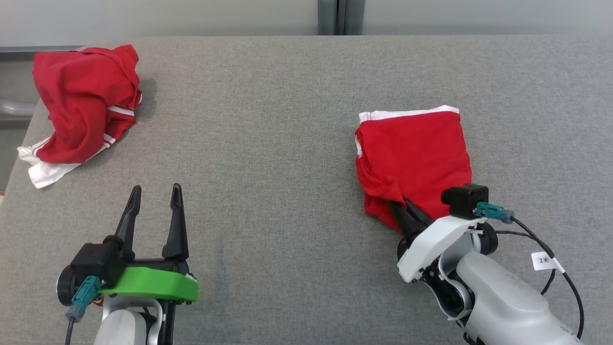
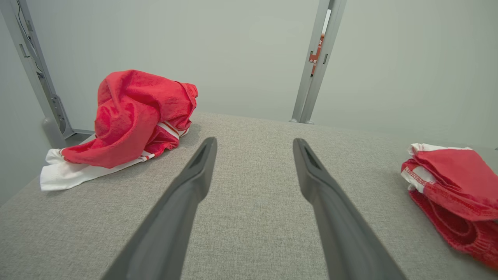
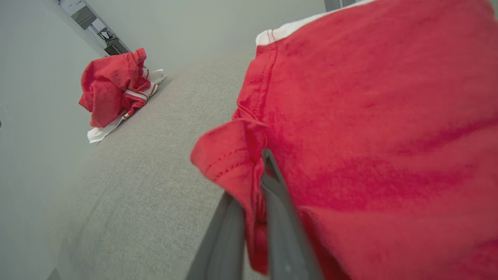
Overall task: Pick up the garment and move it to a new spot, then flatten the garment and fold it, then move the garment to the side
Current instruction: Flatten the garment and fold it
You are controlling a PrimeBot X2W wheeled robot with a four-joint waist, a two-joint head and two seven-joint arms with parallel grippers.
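grey fabric-covered table [image 1: 287, 143] under a pale wall. right of centre in the head view, folded red cloth garment with a white band [image 1: 414, 153], lying on the table. right tool [image 1: 401, 210] pinched narrow on its lower left corner, red hem between the dark fingers [image 3: 282, 221]. left tool [image 1: 156, 187] at lower left, spread wide, holding nothing. crumpled red and white cloth heap [image 1: 84, 105] at upper left.

Plain red, white-edged folded garment [image 1: 414, 153] at right. Red, white-striped crumpled garment [image 1: 81, 105] upper left. Heathered grey tabletop [image 1: 268, 143].
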